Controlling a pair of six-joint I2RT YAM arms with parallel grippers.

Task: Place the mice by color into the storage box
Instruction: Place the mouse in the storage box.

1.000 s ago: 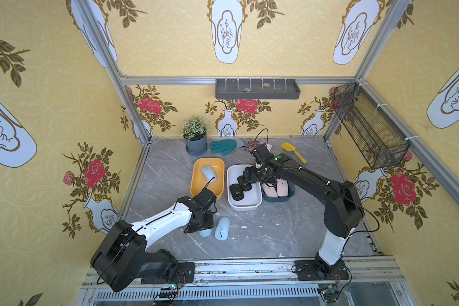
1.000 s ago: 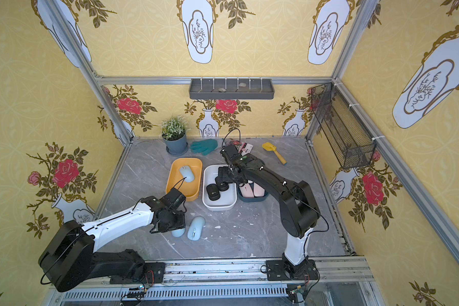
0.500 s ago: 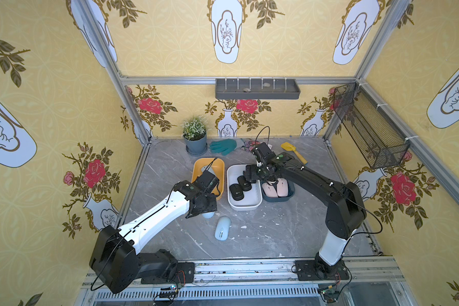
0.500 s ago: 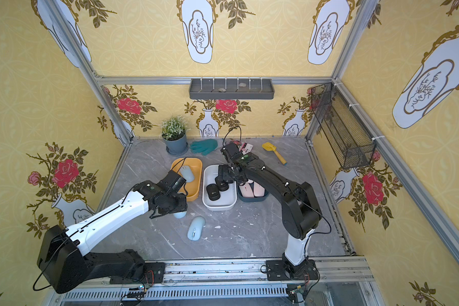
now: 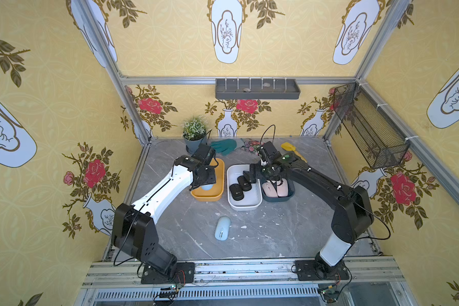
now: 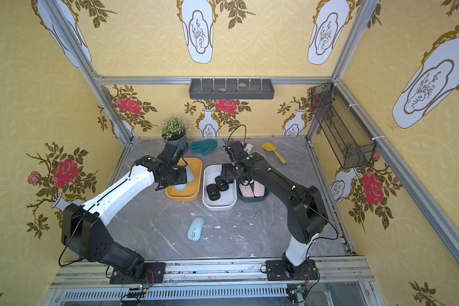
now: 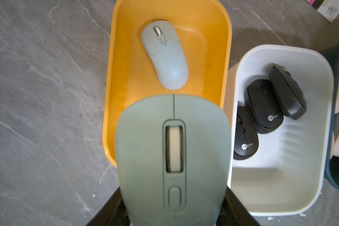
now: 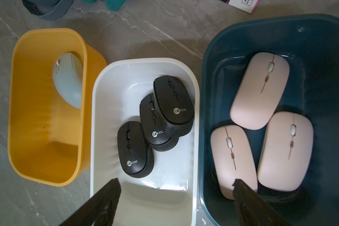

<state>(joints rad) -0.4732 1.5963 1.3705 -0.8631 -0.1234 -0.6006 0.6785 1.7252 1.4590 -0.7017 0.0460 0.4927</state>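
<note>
my left fingers [image 7: 237, 215] clamp a light blue mouse [image 7: 172, 156], yellow bin [image 7: 121, 68] beneath for color-matching; right fingers [image 8: 102, 203] apart, empty.

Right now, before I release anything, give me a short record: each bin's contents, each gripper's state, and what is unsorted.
yellow bin: one light blue mouse inside
left gripper: shut on second light blue mouse, over the yellow bin
white bin: three black Lecoo mice, two overlapping
dark blue bin: three pale pink mice
right gripper: open, empty, over white and dark blue bins
on marble tabletop: third light blue mouse, lying alone
unsorted: the held mouse and the tabletop one
</note>
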